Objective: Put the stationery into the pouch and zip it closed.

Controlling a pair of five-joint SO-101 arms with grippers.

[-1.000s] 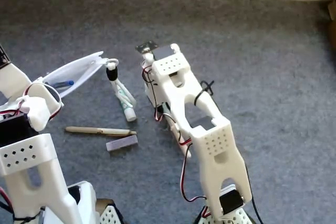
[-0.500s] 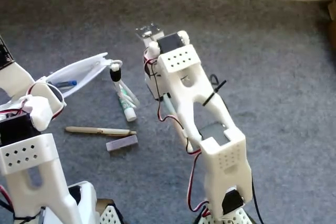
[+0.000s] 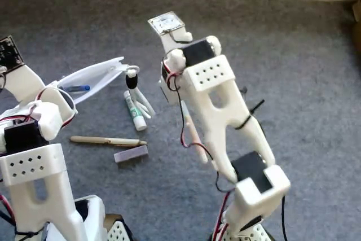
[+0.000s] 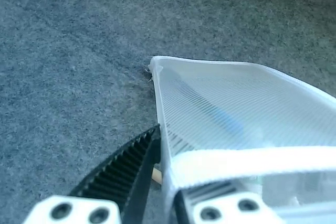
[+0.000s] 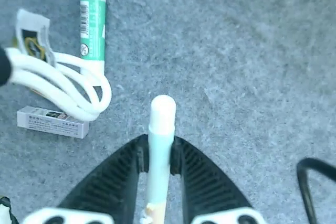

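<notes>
Two grippers loaded: right gripper fingers clamped on pale pen, its tip poking out past the fingertips; left gripper pinched shut on pouch rim, blue item already inside. Glue stick + eraser lie on carpet beyond right fingertips. Risks: pen could pivot in the narrow grip; pouch mouth looks slim, so tip may snag rim & tug it from left fingers
</notes>
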